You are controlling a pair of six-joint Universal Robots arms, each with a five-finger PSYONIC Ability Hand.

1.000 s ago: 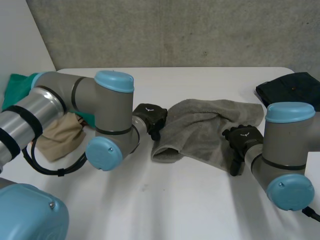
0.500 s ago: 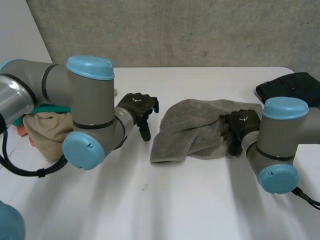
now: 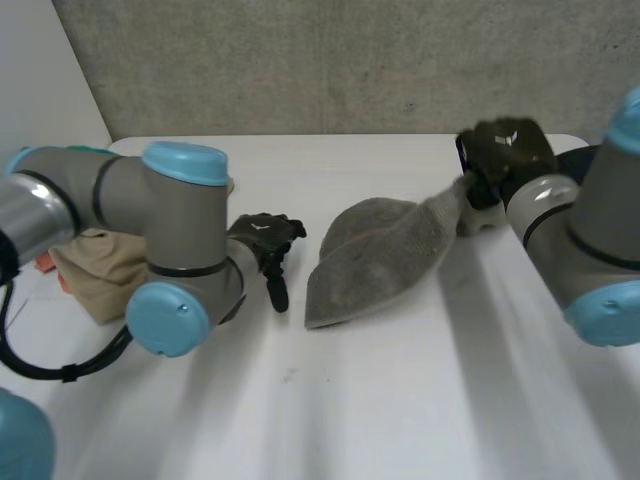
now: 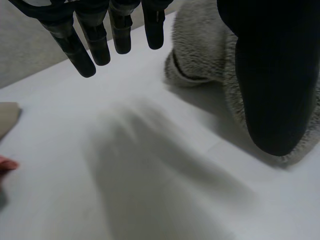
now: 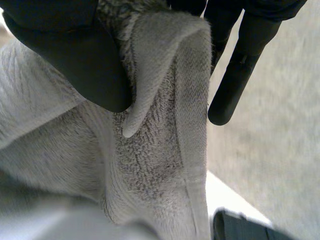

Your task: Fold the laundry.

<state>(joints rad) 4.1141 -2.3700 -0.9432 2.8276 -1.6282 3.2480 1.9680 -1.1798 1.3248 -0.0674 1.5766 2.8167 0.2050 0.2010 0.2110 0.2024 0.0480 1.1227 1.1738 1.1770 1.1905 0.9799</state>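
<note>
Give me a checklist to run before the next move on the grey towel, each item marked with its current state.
1. Grip: right hand pinches an edge of the grey towel between thumb and fingers: ok.
2. Lift: the pinched end is up off the white table, the rest lies on it: ok.
3. Second grip: left hand is beside the towel, fingers straight, holding nothing: not ok.
4. Towel spread flat: not ok, bunched.
5. Pinched spot is a corner: cannot tell.
6. Clearance: beige cloth lies apart from the towel: ok.
</note>
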